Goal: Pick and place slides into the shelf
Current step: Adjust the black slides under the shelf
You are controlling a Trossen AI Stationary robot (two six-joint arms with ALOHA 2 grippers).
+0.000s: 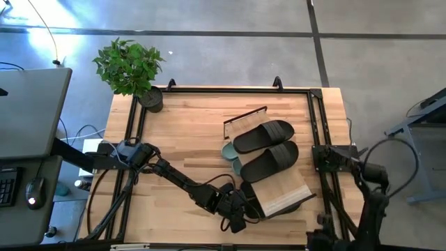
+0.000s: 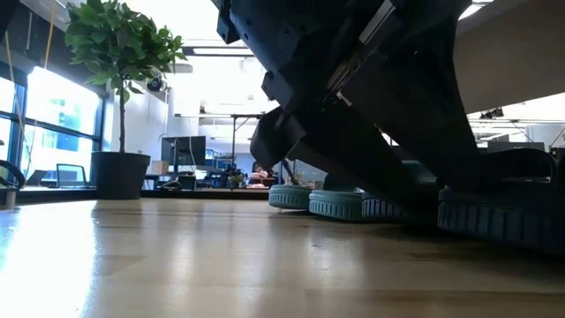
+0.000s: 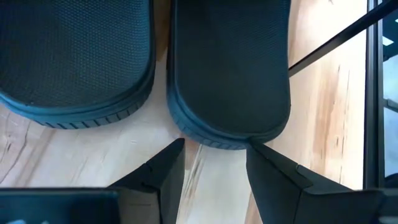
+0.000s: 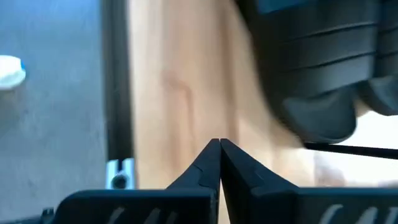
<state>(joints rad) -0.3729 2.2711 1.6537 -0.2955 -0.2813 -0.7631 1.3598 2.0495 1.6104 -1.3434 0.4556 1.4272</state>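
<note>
Judging by the shelf (image 1: 282,192), two black slides (image 1: 265,134) lay on it, green ones (image 1: 230,150) waited beside; left pincer (image 3: 214,163) stood released, right pincer (image 4: 219,163) clenched empty.

Grey tiled floor (image 1: 209,42) surrounds the tabletop (image 1: 188,132); a potted plant (image 1: 129,66) stands far left, with bright windows (image 2: 53,124) beyond.

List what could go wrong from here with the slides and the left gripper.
1. The left gripper is open, its fingertips beside the heel edge of one black slide; closing there may only pinch the rim and slip off.
2. A second black slide lies right alongside; a nudge could shift it.
3. The shelf slopes, so pushed slides might slide.
</note>
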